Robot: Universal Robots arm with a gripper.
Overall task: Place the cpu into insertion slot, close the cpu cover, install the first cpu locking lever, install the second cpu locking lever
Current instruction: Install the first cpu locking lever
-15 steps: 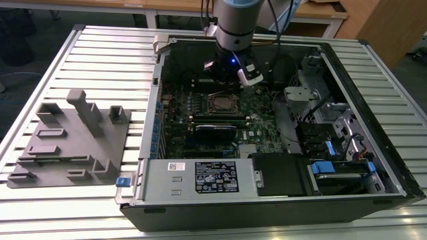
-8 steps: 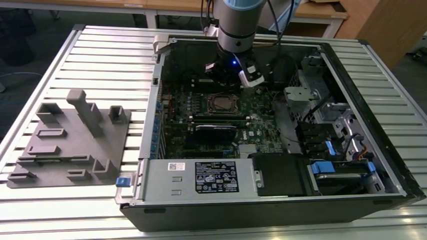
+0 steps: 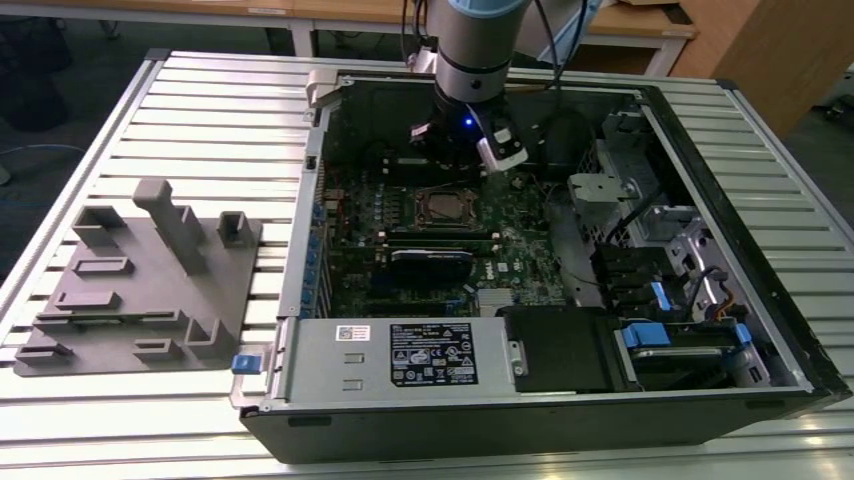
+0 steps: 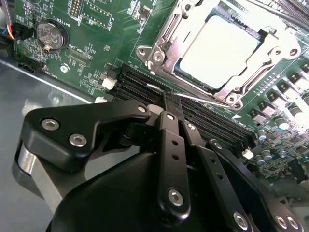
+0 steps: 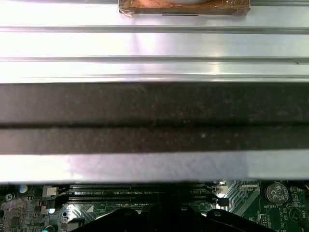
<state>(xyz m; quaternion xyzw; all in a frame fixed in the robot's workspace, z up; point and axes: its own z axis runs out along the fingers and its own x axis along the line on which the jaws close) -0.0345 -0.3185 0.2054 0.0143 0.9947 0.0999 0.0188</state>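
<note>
The cpu (image 4: 217, 48) lies in its socket on the green motherboard, its pale metal top showing through the window of the cpu cover (image 4: 270, 60), which lies flat over it. In the exterior view the cpu (image 3: 441, 207) sits mid-board. My gripper (image 4: 171, 96) is shut, its black fingertips (image 4: 165, 104) resting at a thin shiny locking lever (image 4: 203, 100) that runs along the socket's near edge, beside the black memory slots (image 4: 140, 82). From outside, the arm's wrist (image 3: 467, 110) hangs over the back of the board, just behind the socket.
The open computer case (image 3: 747, 170) lies on a slatted metal table (image 3: 214, 100). A white-labelled power supply (image 3: 434, 355) sits at the front, drive bays with blue tabs (image 3: 661, 335) at the exterior view's right. A grey fixture plate (image 3: 134, 280) is on the left. A black card (image 3: 430, 258) lies below the socket.
</note>
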